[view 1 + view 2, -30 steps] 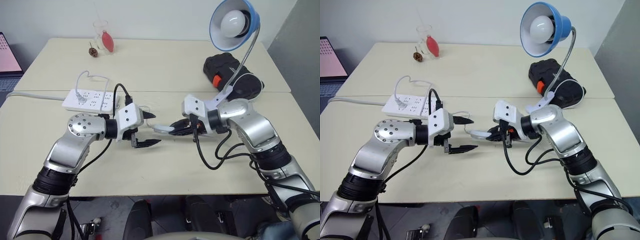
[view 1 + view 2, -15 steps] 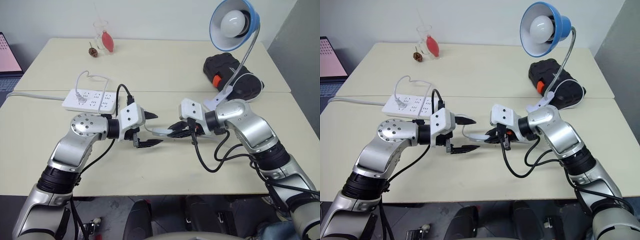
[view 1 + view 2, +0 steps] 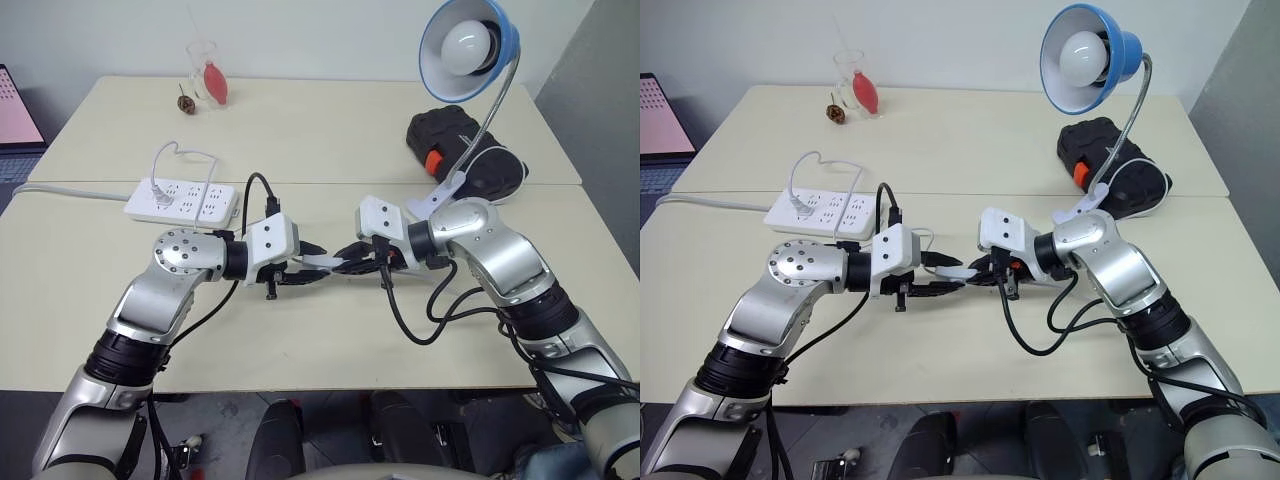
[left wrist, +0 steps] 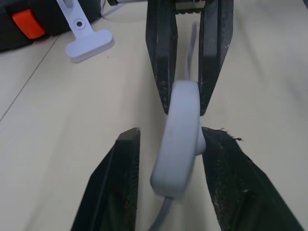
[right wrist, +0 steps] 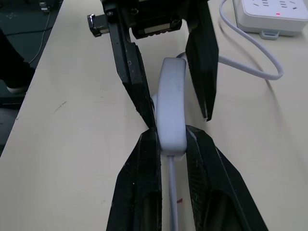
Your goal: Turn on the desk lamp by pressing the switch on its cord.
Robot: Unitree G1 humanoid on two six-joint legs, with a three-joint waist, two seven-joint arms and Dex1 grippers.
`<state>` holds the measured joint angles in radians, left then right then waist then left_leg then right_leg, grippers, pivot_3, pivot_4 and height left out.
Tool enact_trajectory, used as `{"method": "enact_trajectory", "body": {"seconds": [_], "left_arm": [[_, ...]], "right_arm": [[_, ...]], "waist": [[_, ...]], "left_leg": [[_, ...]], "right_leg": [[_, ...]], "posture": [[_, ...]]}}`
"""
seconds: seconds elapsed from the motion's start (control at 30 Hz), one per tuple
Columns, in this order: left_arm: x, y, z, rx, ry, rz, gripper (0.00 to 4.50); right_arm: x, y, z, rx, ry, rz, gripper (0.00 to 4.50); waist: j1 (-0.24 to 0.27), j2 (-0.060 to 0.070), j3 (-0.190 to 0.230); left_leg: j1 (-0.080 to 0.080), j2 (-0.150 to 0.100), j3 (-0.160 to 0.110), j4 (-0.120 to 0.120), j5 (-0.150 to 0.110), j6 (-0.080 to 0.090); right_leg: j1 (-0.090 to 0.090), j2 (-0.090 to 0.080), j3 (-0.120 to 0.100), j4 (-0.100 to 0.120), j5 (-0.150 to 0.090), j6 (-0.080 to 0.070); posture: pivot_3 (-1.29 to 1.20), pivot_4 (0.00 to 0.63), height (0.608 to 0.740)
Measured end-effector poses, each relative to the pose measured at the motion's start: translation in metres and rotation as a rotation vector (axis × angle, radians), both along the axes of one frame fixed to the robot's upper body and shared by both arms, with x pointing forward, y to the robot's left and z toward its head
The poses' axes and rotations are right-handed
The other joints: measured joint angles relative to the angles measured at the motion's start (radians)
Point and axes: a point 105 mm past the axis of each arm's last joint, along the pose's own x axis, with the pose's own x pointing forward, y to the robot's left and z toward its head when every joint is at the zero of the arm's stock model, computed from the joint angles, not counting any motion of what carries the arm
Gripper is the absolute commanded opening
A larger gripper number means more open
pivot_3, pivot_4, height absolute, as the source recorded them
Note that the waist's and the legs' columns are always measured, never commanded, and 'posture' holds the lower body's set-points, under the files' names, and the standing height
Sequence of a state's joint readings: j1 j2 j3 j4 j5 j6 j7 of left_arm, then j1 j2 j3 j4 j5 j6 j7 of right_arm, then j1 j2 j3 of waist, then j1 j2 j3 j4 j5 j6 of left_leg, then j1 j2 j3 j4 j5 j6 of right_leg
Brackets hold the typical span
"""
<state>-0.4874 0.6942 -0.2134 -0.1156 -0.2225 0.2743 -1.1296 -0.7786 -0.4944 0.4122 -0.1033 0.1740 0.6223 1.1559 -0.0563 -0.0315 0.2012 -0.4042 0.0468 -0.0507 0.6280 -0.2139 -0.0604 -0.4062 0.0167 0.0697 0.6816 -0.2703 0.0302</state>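
Switch (image 5: 172,103) is pinched by right gripper (image 5: 171,144); left gripper (image 4: 168,144) is half-closed around it; lamp (image 3: 1085,55) unlit; press outstanding.

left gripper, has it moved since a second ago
Yes. Against the power strip, which stays put, the left gripper has shifted toward the right gripper, and its fingers now flank the switch held there.

Laptop (image 3: 15,108) cropped at frame edge
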Motion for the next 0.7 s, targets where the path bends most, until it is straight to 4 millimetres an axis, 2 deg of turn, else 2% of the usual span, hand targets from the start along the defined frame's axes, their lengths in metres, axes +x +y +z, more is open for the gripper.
{"method": "enact_trajectory", "body": {"seconds": [0.03, 0.13, 0.7], "left_arm": [[0.0000, 0.0000, -0.0008, 0.005, 0.002, -0.004, 0.98], [-0.0010, -0.0010, -0.0013, 0.019, -0.004, -0.025, 0.78], [-0.0005, 0.0001, -0.0015, 0.022, -0.027, -0.063, 0.61]], "right_arm": [[0.0003, -0.0005, 0.0001, -0.002, -0.002, -0.001, 0.36], [0.0002, -0.0015, 0.0002, -0.007, -0.005, 0.001, 0.36], [-0.0007, -0.0015, 0.0029, -0.014, -0.024, 0.023, 0.36]], "waist": [[0.000, 0.000, 0.000], [0.000, 0.000, 0.000], [0.000, 0.000, 0.000]], "left_leg": [[0.000, 0.000, 0.000, 0.000, 0.000, 0.000], [0.000, 0.000, 0.000, 0.000, 0.000, 0.000], [0.000, 0.000, 0.000, 0.000, 0.000, 0.000]], "right_leg": [[0.000, 0.000, 0.000, 0.000, 0.000, 0.000], [0.000, 0.000, 0.000, 0.000, 0.000, 0.000], [0.000, 0.000, 0.000, 0.000, 0.000, 0.000]], "posture": [[0.00, 0.150, 0.740], [0.00, 0.150, 0.740], [0.00, 0.150, 0.740]]}}
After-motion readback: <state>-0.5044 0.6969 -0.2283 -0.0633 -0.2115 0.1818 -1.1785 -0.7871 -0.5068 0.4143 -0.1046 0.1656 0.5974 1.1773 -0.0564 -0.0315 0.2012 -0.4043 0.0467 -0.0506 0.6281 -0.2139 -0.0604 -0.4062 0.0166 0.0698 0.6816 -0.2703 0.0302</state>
